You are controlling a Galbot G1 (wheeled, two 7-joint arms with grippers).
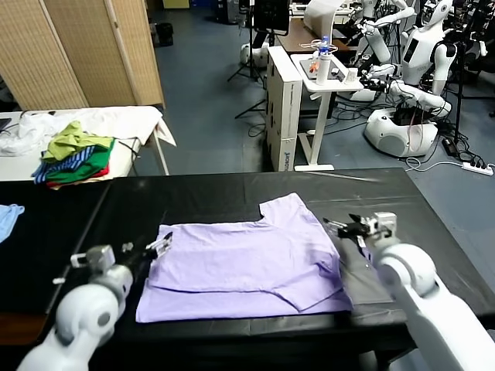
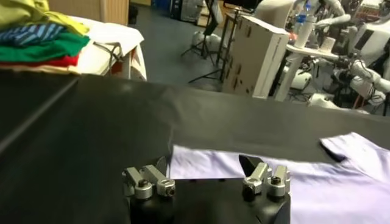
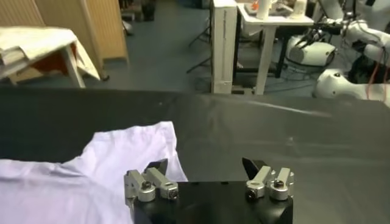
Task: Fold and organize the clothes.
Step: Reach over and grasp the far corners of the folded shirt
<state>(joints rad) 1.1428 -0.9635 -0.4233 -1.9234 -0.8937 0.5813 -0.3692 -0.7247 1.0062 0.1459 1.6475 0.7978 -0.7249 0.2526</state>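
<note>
With the lavender T-shirt (image 1: 247,267) lying partly folded on the black worktop (image 1: 193,197), both the left pincer (image 1: 158,247) and right pincer (image 1: 348,228) are hovering apart at its edges, risking pinching only one thin layer and dragging the folds askew.

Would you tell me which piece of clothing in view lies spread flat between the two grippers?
The lavender T-shirt on the black table; the green, striped and red garments sit piled on another table.

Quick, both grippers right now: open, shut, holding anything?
Left gripper: open, empty, at the lavender T-shirt's left edge.
Right gripper: open, empty, at the shirt's right edge.
</note>
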